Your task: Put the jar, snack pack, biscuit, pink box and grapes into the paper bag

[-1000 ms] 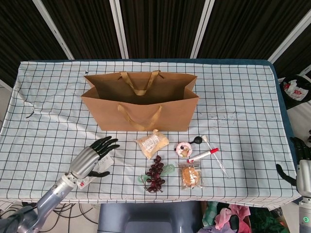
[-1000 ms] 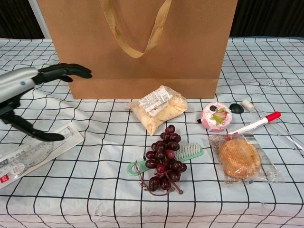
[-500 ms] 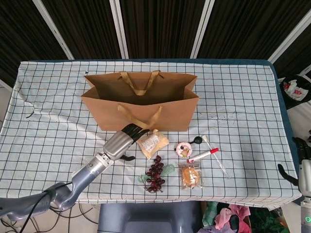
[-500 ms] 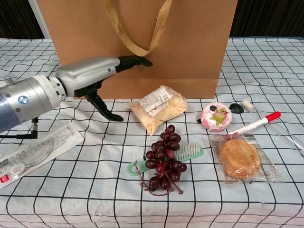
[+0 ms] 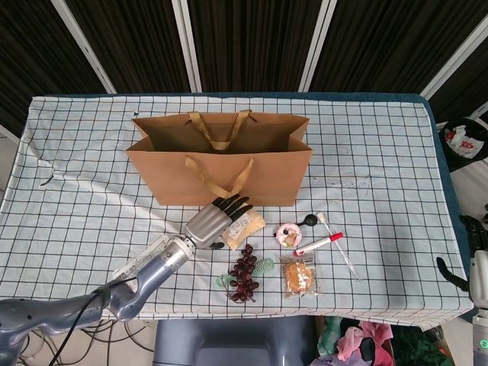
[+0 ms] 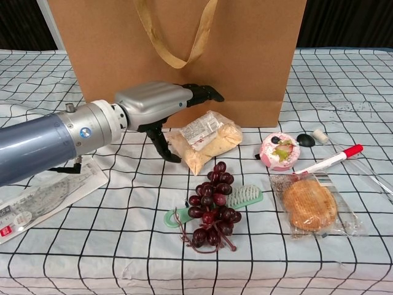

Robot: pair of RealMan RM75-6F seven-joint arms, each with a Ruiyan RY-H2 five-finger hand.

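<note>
Where the head view looks down, the left robot hand (image 5: pixel 217 221) hovers open-fingered over the clear snack pack (image 5: pixel 242 226), before the brown paper bag (image 5: pixel 221 168). In the chest view, fingers (image 6: pixel 206 93) spread above the pack, thumb beside it.

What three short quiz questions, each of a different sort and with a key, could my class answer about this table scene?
1. True or false: the left hand holds the snack pack.
2. Which item lies on the green brush? A biscuit B grapes C pink box
3. Fill in: the red-capped pen lies just beyond the ____.

Key: 1 false, its fingers hover apart above the pack. 2 B, the grapes. 3 biscuit.
</note>
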